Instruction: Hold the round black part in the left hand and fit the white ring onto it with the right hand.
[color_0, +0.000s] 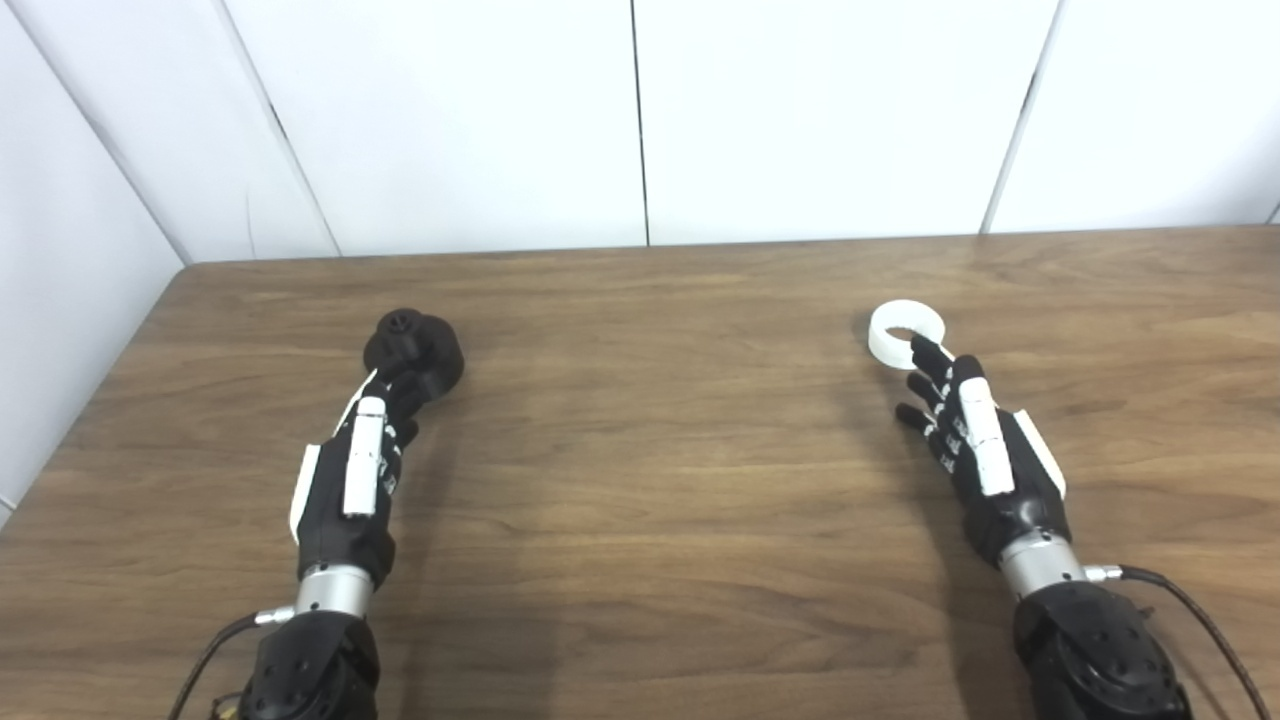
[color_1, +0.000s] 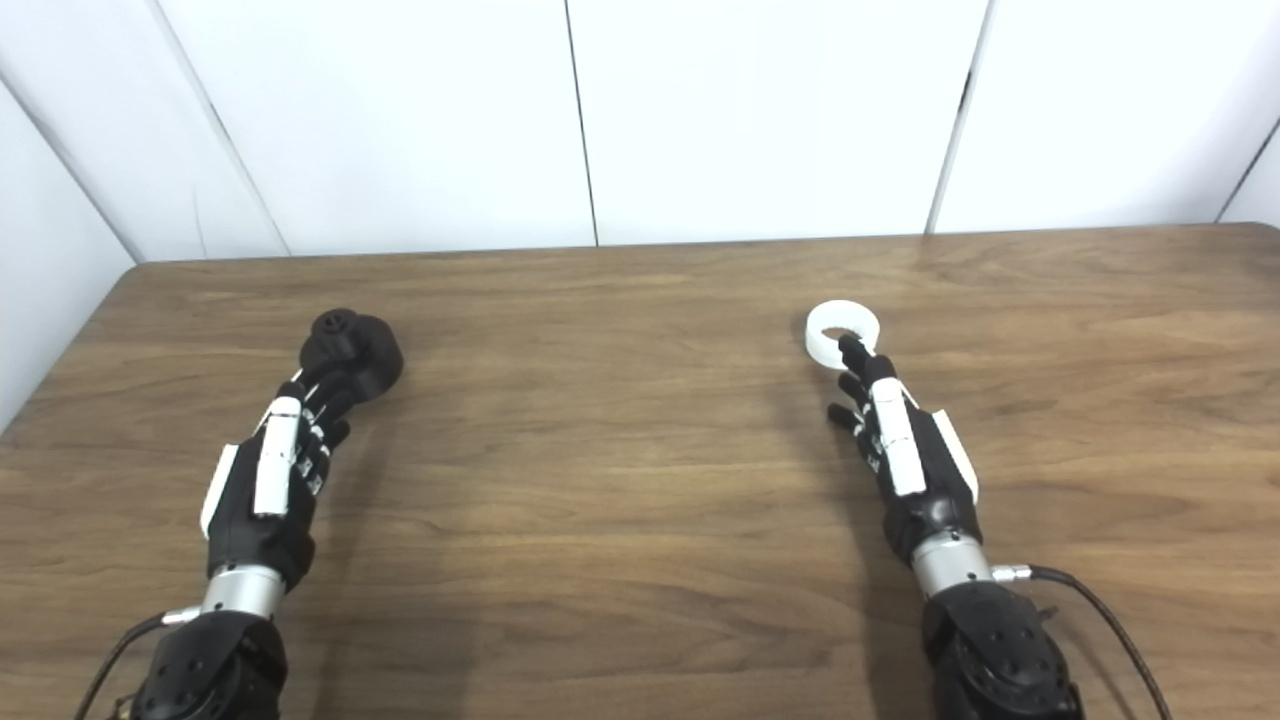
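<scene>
Left hand (color_0: 365, 455): reaches forward low over the surface, its fingers at the near side of the black part; whether they are closed on it or only touching it I cannot tell, since the fingertips blend into the dark shape.
Right hand (color_0: 975, 440): stretched out with the fingers spread apart, holding nothing; one fingertip lies over the near rim of the white ring.
Black part (color_0: 415, 350): round, with a small raised hub on top, sitting on the surface at the far end of the left hand, on the left half of the table.
White ring (color_0: 905, 332): lies flat on the surface, hole facing up, just beyond the right hand's fingertips, well apart from the black part.
Surface (color_0: 650, 450): brown wood grain, bare between the two hands.
Step in hand: both hands are held still near their things; neither thing looks lifted yet.
Doing it well, left: wrap the fingers round the lower body of the black part and leave the hub on top uncovered, so the ring has a free way down.
Doing it well, right: pinch the ring by its outer rim, keeping the hole unblocked; a flat ring may slide on the wood, so close thumb and fingers from opposite sides.
Risk: a push from one side could nudge the ring farther away.
</scene>
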